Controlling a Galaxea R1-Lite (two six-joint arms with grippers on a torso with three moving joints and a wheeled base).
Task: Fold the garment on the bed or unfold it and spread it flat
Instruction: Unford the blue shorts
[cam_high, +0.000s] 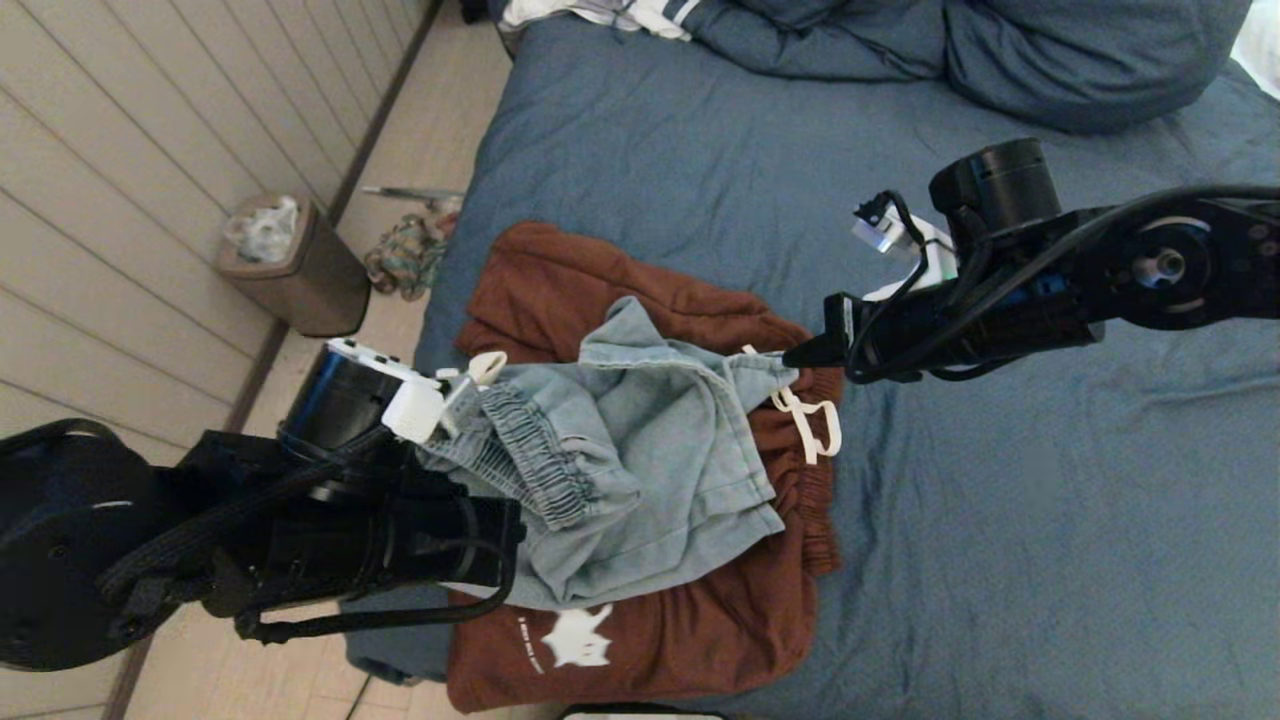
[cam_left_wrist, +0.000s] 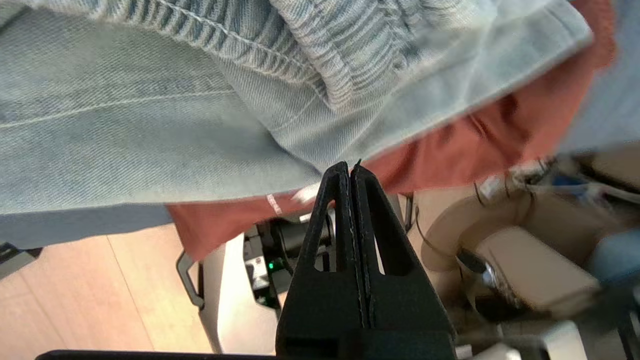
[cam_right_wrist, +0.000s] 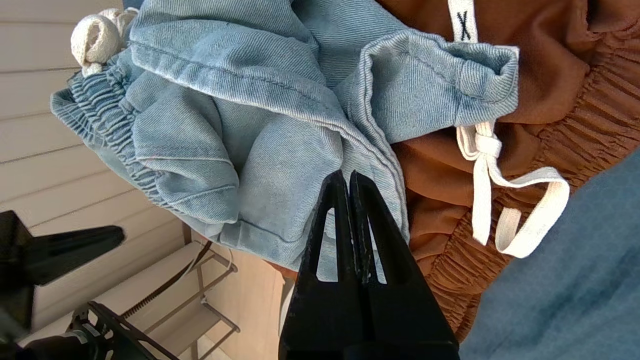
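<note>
Seen from the head camera, a wide bed (cam_high: 1000, 500) with a wrinkled slate-blue sheet fills most of the scene, and near its left edge lies a rust-brown garment (cam_high: 650, 640) with a small white cat-like print close to the bed's near edge. Crumpled on top of it sits a pair of pale blue denim shorts (cam_high: 640, 440) with an elastic waistband and a cream drawstring (cam_high: 815, 420). The left gripper (cam_high: 470, 385) sits at the shorts' waistband by the bed's left edge, its fingertips hidden behind the gripper's own body in this view. The left wrist view shows what the head view cannot: the two black fingers (cam_left_wrist: 340, 200) are pressed together with nothing between them, their tips at the denim hem where it overlaps the brown cloth (floor and grey furniture show below). The right gripper (cam_high: 805, 352) reaches in from the bed's right side and points at the shorts' far corner. The right wrist view shows its fingers (cam_right_wrist: 342, 210) also pressed flat together, empty, tips against a denim fold, with the looped drawstring just beside them on the brown elastic. Blue bedding (cam_high: 1050, 60) is heaped along the bed's far edge. On the floor beyond the left edge stand a brown waste bin (cam_high: 300, 270) and a bundle of patterned cloth (cam_high: 405, 255).
</note>
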